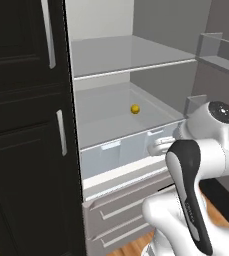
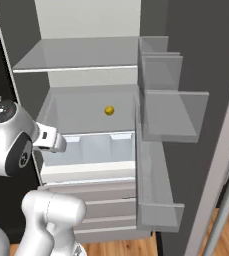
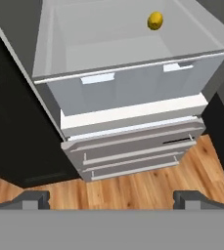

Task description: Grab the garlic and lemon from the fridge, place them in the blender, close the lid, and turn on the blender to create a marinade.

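Note:
The fridge (image 1: 116, 55) (image 2: 86, 52) (image 3: 108, 49) stands open with pale grey shelves. The lemon (image 1: 135, 109) (image 2: 109, 110) (image 3: 155, 20), small and yellow, lies alone toward the back of the lower shelf, above the bluish crisper drawers (image 1: 121, 150) (image 2: 96, 147) (image 3: 133, 88). My gripper (image 3: 113, 200) is open, fingertips far apart with nothing between them. It hangs in front of the fridge, above and short of the lemon's shelf, looking at the drawers. The garlic, the blender and the lid are out of view.
Grey lower drawers (image 1: 121, 205) (image 3: 133, 151) sit under the crispers. The open fridge door with its bins (image 2: 171, 115) (image 1: 221, 50) stands to the right. Black handled cabinets (image 1: 21, 125) flank the left. Wooden floor (image 3: 133, 188) lies below.

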Controlling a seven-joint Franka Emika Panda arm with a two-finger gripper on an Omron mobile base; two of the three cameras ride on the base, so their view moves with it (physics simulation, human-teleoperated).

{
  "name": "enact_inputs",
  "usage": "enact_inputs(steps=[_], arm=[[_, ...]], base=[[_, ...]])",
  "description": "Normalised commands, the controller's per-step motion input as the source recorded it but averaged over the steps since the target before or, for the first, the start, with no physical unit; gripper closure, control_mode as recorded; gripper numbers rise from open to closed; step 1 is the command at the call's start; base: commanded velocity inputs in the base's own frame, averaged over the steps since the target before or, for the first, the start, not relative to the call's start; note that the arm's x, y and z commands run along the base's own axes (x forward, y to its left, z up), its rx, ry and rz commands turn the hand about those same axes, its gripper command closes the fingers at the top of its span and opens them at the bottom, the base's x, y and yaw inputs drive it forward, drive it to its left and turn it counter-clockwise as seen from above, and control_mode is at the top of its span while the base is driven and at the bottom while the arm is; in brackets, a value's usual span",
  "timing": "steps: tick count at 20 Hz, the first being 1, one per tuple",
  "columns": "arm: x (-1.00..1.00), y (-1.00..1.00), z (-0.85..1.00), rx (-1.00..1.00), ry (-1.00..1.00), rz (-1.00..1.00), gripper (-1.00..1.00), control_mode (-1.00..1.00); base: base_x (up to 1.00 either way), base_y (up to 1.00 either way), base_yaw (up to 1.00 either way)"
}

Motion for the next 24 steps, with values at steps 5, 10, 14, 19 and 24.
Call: enact_inputs(steps=[5,10,14,19,24], arm=[[0.15,0.00,-0.11,0.00,0.01,-0.04,-1.00,-1.00],[0.40,-0.75,-0.42,0.00,-0.01,0.00,-1.00,-1.00],[0.56,-0.86,-0.05,0.00,0.00,0.00,-1.00,-1.00],[0.34,-0.64,0.00,0.00,0.00,0.00,-1.00,-1.00],[0.42,-0.38,-0.02,-0.02,0.00,-0.03,-1.00,-1.00]], base=[[0.14,0.00,-0.08],[0.00,0.00,0.00],[0.00,0.00,0.00],[0.00,0.00,0.00],[0.00,0.00,0.00]])
